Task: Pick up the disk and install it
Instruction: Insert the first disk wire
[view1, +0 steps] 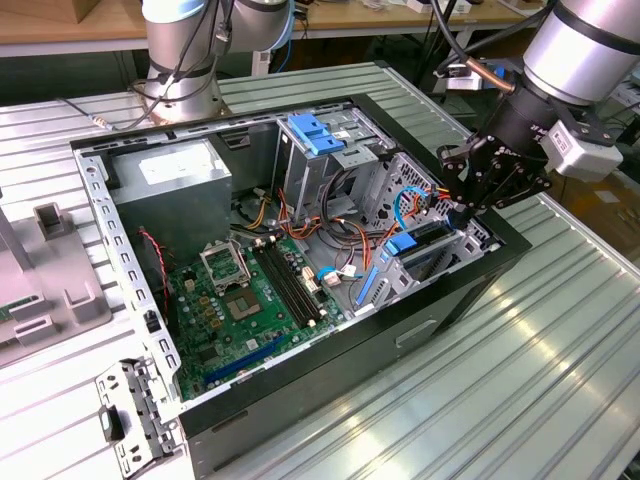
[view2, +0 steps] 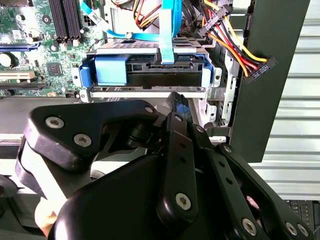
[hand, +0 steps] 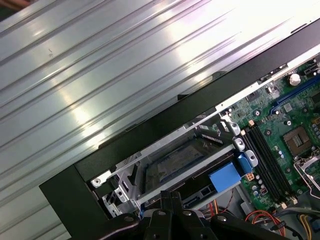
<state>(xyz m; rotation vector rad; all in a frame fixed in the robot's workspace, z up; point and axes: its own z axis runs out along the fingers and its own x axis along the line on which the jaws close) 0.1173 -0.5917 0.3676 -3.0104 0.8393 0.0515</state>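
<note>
In the exterior view, the black metal hand (view1: 468, 203) hovers over the open computer case (view1: 330, 370) on the ribbed steel desk (view1: 560, 350), just above the disk (view1: 420, 243) seated in its bay. In the second wrist view, the blue plastic carrier frames the disk (view2: 150, 70) beyond fingers (view2: 176, 107) pressed together, empty. In the first wrist view, the flat disk (hand: 175, 162) lies inside the case's corner.

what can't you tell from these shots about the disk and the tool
- Disk: in the second wrist view one edge with its blue carrier shows; its label face is hidden by the metal bay.
- Tool: in the exterior view its tips are lost against the dark case wall, so open or shut is unclear.
- Tool to disk contact: in both wrist views the tool's linkage blocks it.
</note>
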